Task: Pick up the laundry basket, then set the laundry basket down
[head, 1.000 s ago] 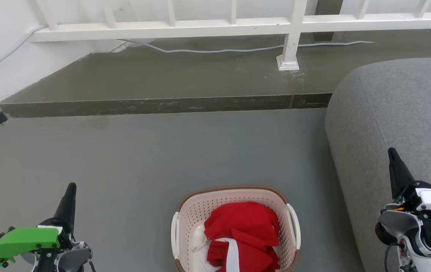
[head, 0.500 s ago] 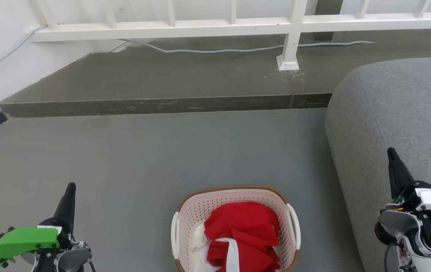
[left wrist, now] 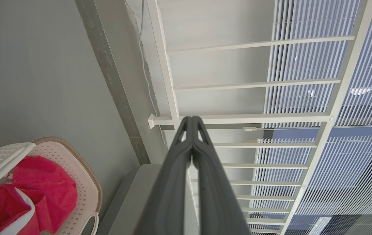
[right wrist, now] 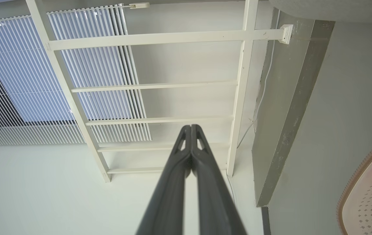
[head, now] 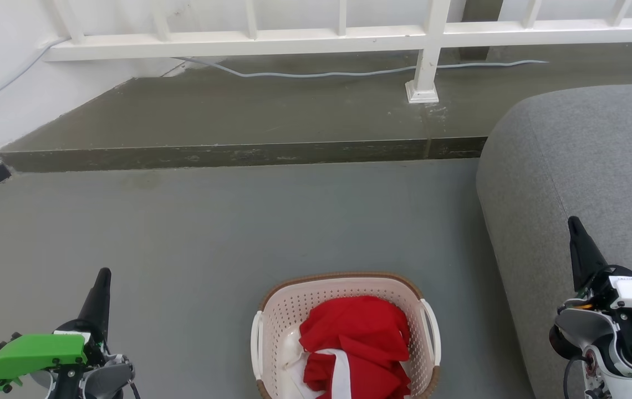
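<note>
Two grippers flank the load, neither touching it.

Basket: the laundry basket (head: 343, 275) stands upright on the floor (head: 227, 221), mouth up. It is well short of the floor's far edge at the raised step (head: 238, 152) and nearer the floor's right side, where the grey sofa (head: 582, 155) sits. A red cloth with white trim (head: 360, 332) is heaped inside, toward the right wall.

Left gripper (head: 103, 276): clenched on nothing. The left wrist view shows its fingers (left wrist: 173, 182) pressed together along their length. It is held over bare floor, well apart from the left handle (head: 256, 343).

Right gripper (head: 575, 228): likewise pressed closed and empty, its fingers (right wrist: 176, 182) meeting at the tip. It is held in front of the sofa, well apart from the right handle (head: 432, 332).

Why so (judgement): the basket is centred between the arms, so each handle lies on its own arm's side and suits a two-arm lift. The arms sit wider than the basket, pointing forward, a neutral pose rather than a reach.

Orientation: the brown far rim runs roughly parallel to the step's edge, and the handles face the robot's left and right. The near end is cut by the head view's lower border, so I cannot settle whether the long axis runs handle to handle or front to back.

Stage: a basket on the floor with both pincers empty fits either the moment ahead of the lift or the moment after setting down. These pictures do not decide.
</note>
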